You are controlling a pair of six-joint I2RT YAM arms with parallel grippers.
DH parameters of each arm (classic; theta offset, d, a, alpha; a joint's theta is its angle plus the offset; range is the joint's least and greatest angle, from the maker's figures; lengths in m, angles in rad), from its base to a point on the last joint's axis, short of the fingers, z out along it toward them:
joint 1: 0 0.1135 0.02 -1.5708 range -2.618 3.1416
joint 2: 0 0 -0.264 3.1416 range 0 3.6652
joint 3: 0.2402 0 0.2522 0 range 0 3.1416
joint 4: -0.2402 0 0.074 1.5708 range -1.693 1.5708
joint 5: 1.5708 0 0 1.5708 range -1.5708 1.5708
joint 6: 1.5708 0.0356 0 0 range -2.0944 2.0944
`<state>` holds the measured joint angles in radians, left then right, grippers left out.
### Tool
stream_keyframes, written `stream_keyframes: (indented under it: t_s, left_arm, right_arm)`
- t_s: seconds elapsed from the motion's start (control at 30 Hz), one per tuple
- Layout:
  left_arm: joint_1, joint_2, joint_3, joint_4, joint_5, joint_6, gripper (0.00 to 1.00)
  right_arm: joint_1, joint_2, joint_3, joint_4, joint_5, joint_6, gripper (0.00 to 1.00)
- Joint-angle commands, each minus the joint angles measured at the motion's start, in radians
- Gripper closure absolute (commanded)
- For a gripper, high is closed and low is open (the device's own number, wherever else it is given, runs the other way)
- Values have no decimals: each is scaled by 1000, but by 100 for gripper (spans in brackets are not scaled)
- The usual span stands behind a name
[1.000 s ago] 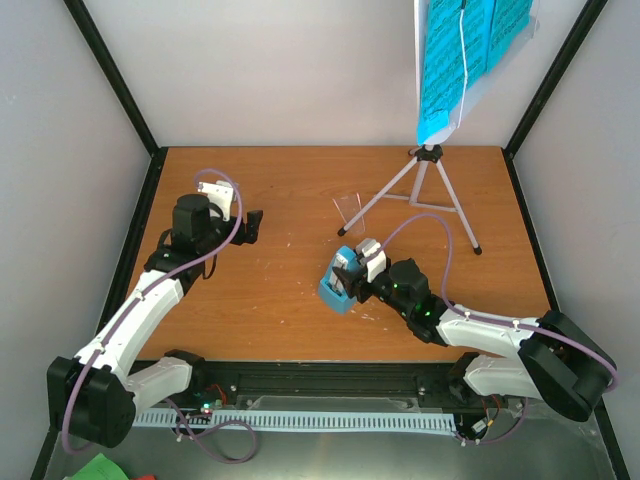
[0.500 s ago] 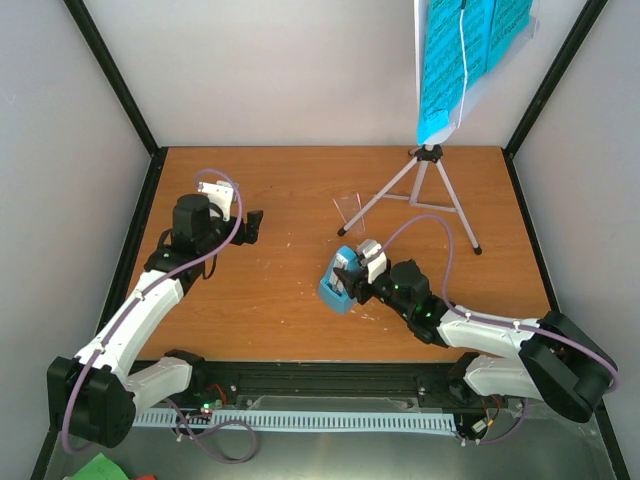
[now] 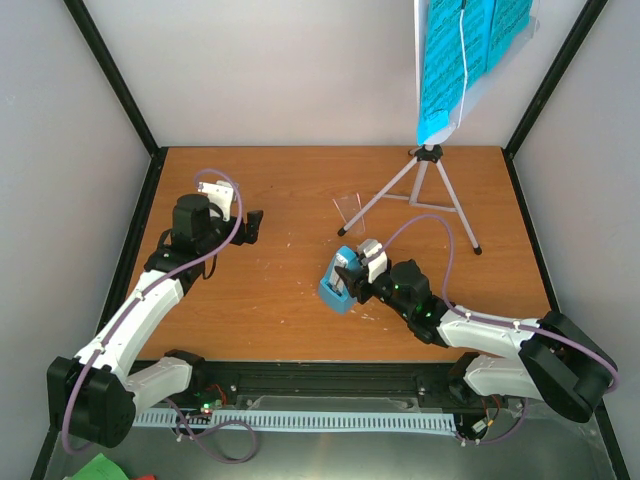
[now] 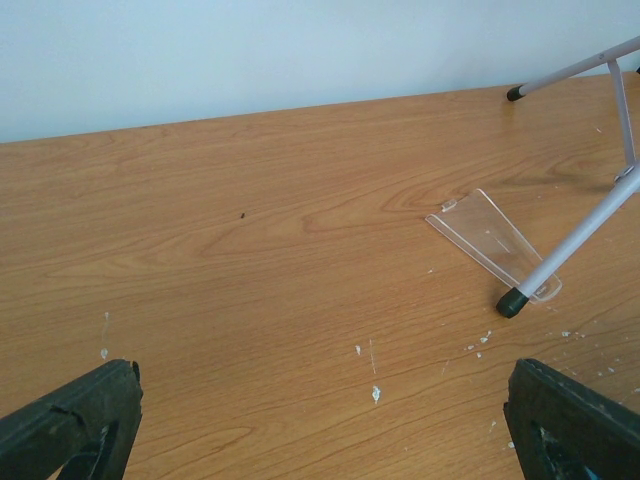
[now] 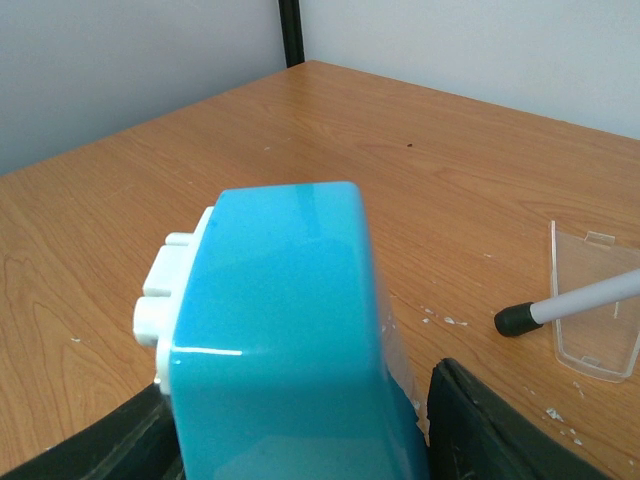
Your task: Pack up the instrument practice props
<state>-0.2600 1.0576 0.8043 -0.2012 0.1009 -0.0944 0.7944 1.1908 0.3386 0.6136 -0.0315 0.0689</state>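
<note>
Narrowing through the last second, the right end effector point(image 3: 345, 278) drew its fingers in on either side of the light-blue metronome point(image 5: 280, 330), which sat on the desk point(image 3: 280, 190) near its middle. Whether they had clamped it yet could not be told. Nothing else had shifted. The left end effector point(image 4: 320, 425) hung wide and empty, well apart. The tripod music stand point(image 3: 420, 190) with its blue sheet-music pages point(image 3: 460, 50) stood at the back right. The grasp looked nearly made, the packing barely begun.

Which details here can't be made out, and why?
- Top view: sheets and stand desk cut off by the upper edge.
- Right wrist: metronome face seen edge-on; bottom edge hides whether right gripper pinches it.
- Left wrist: only stand legs show, right edge cuts the rest.
</note>
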Motion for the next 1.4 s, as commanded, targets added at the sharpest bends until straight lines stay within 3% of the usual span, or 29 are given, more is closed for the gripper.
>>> stream_keyframes:
  t_s: [0.0,1.37]
  left_arm:
    - [2,1,1,25,5,20,1]
    - [1,5,1,23,5,21,0]
  right_arm:
    - [8,-3,-4,22,11,11,43]
    - [5,69,53,1,-13,40,42]
